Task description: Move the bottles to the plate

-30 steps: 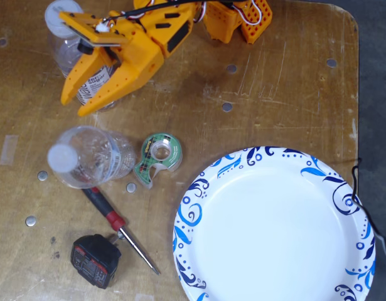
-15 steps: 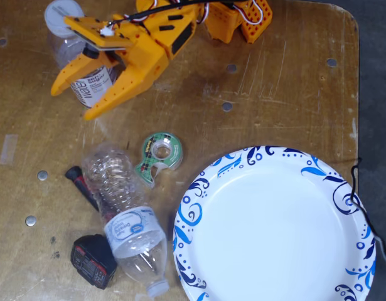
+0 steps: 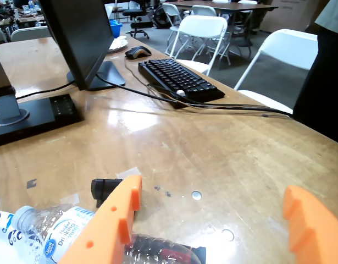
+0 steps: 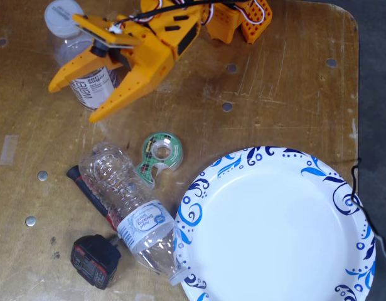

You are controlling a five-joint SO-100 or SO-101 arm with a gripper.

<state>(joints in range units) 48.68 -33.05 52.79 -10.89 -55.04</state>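
Looking barely started: neither of the 2 bottles is properly on the plate (image 4: 280, 232). The blue-label bottle (image 4: 133, 213) lies at 8 o'clock, neck just touching the rim, while the tool (image 4: 80, 100) is spread but empty, with the upright purple-label bottle (image 4: 89, 84) at 10 o'clock.

The fixed view looks straight down on the wooden table (image 4: 280, 88) from close above; the wrist view rides low behind the gripper (image 3: 212, 220), facing level across the tabletop toward a keyboard (image 3: 179, 80); both share the fallen bottle (image 4: 133, 216) beside the plate (image 4: 199, 188).
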